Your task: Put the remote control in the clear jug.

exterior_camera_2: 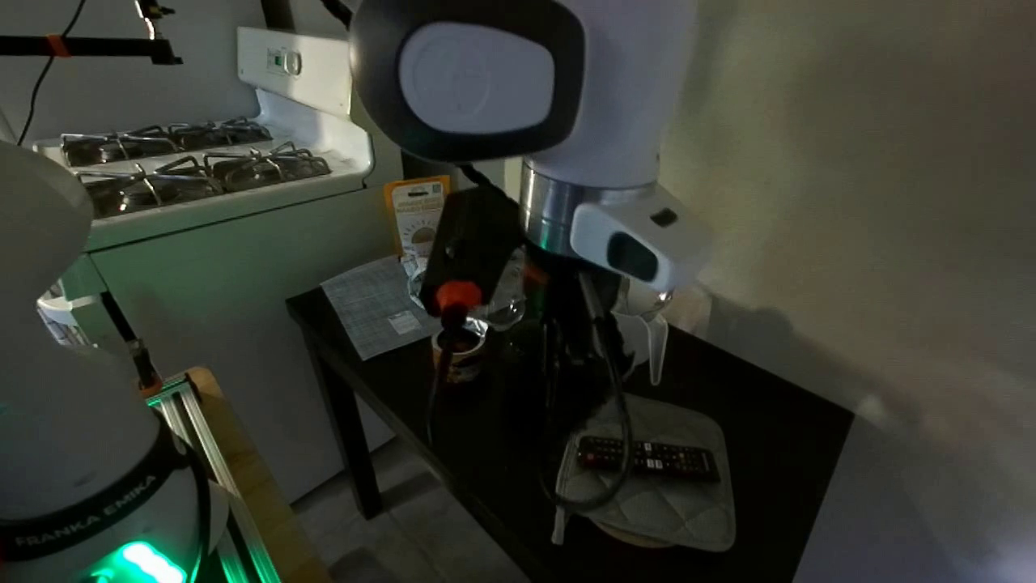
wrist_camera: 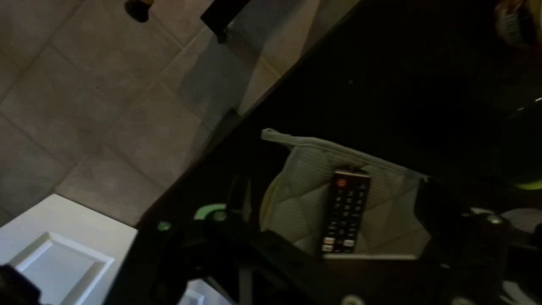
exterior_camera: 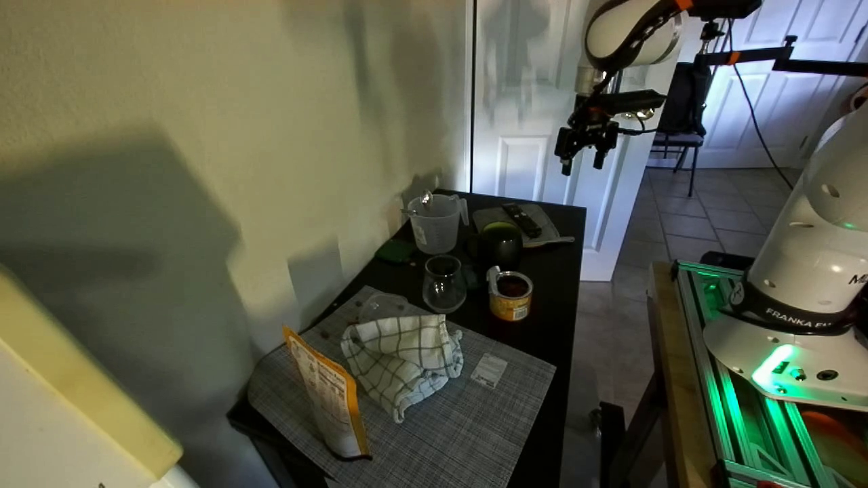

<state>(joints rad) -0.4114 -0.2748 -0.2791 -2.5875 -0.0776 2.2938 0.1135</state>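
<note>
The black remote control [exterior_camera: 521, 219] lies flat on a grey quilted pot holder [exterior_camera: 546, 221] at the table's end. It also shows in an exterior view [exterior_camera_2: 647, 459] and in the wrist view [wrist_camera: 345, 212], lying between the fingers. The clear jug [exterior_camera: 436, 227] stands upright near the wall, with a shiny metal utensil in its top. In an exterior view the jug [exterior_camera_2: 657, 348] is mostly hidden behind the arm; its handle shows. My gripper [exterior_camera: 583, 163] is open and empty, high above the table over the pot holder's side. The wrist view shows its fingers [wrist_camera: 334, 203] spread wide.
A dark round mug [exterior_camera: 500, 247] stands between the jug and the pot holder. A clear glass [exterior_camera: 444, 288] and an opened can [exterior_camera: 510, 301] stand nearby. A checked towel [exterior_camera: 407, 359] and an upright pouch [exterior_camera: 329, 396] are on the placemat [exterior_camera: 475, 434]. A wall [exterior_camera: 271, 169] runs behind the table.
</note>
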